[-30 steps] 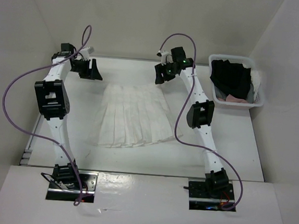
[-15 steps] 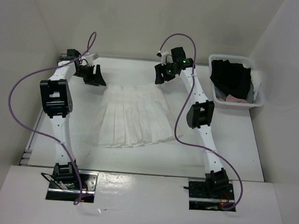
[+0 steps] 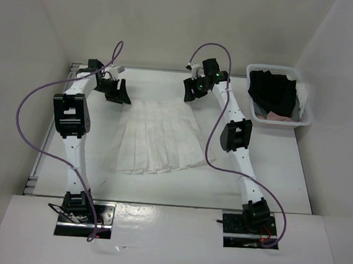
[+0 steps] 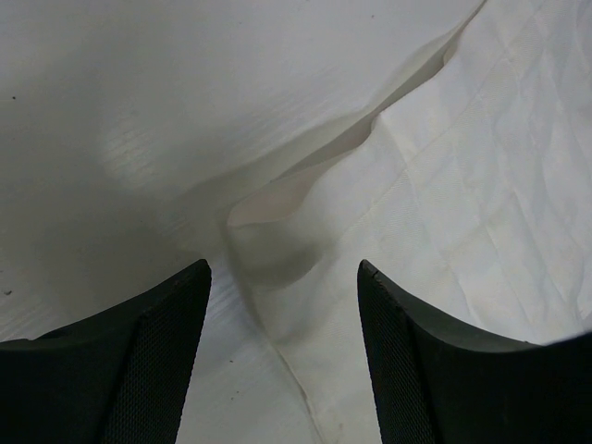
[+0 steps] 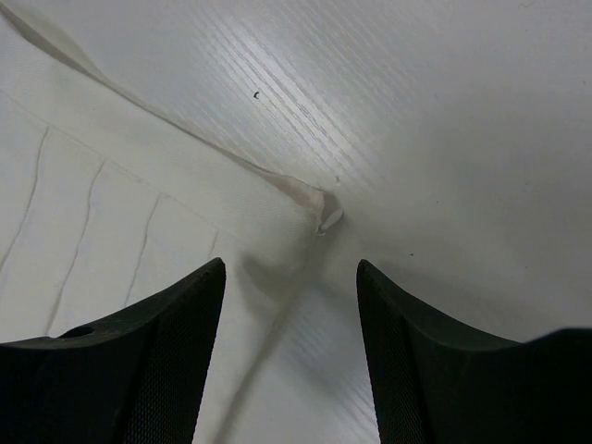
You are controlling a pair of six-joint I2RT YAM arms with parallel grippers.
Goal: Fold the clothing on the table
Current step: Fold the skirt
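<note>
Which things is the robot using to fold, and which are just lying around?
For the job: white skirt, table, left gripper, right gripper.
Lying about: bin, with black garment and pink cloth in it.

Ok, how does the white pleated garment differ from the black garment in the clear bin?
The white pleated garment lies spread flat on the white table; the black garment sits bunched in the clear plastic bin. The left gripper and right gripper hover open at the white one's far corners; none is near the black one. Neither is held.
</note>
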